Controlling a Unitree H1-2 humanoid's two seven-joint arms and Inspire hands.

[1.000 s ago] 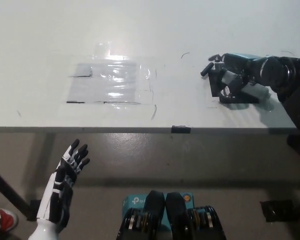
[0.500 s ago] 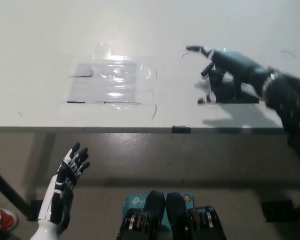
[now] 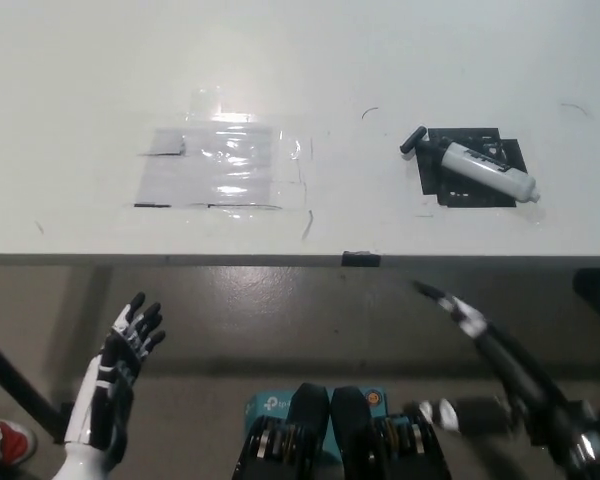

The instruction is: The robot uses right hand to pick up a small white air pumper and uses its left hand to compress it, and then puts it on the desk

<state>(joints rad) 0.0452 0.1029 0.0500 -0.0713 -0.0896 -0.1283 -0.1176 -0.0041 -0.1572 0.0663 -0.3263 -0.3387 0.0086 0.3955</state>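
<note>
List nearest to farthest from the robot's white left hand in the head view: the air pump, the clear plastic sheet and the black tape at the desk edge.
From the left hand, low at picture left:
1. Clear plastic sheet, on the desk's left part.
2. Black tape, on the desk's front edge, middle.
3. Air pump, far right on the black mat.

White air pumper [image 3: 484,169] on black patch [image 3: 472,185] on desk [image 3: 80,80], both hands below desk edge, left hand [image 3: 115,380] open

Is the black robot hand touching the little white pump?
Apart. In the head view the right hand is below the desk edge, while the pump lies alone on the desk.
</note>
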